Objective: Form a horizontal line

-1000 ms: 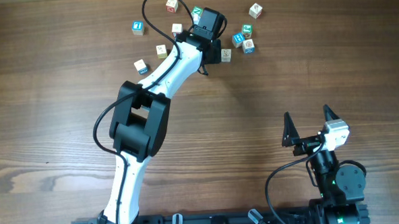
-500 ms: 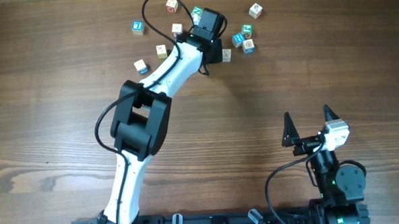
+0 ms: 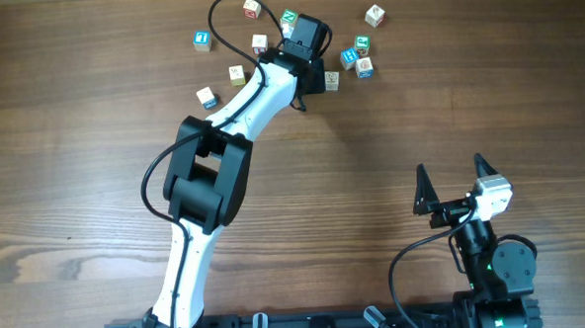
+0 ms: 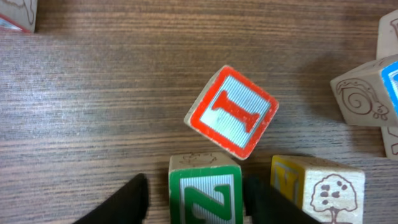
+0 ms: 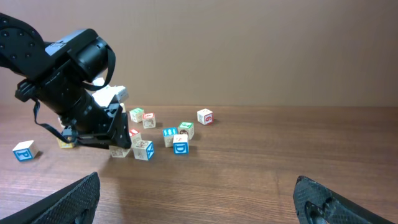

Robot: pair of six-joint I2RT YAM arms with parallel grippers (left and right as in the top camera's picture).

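**Left wrist view — cube layout**

The left gripper (image 4: 198, 199) straddles a green Z cube (image 4: 205, 194) at bottom centre. A strip of table (image 4: 93, 112) shows between the frame-left finger (image 4: 127, 204) and that cube. A red I cube (image 4: 231, 112), turned diamond-wise, sits just above it at centre frame. A tree cube (image 4: 320, 190) lies lower right — a snail cube (image 4: 364, 93) at the right edge.

The overhead camera looks straight down on the whole table (image 3: 65, 174), with my bases at the near edge. My left wrist camera points down from very close and shows only a few letter cubes (image 4: 231, 112), with my left fingers (image 4: 127, 202) at the bottom. My right wrist camera sits low on the near right and looks level toward the far side, past my right fingers (image 5: 71, 199). It shares my left arm (image 5: 68, 74) and the cubes with the overhead view.
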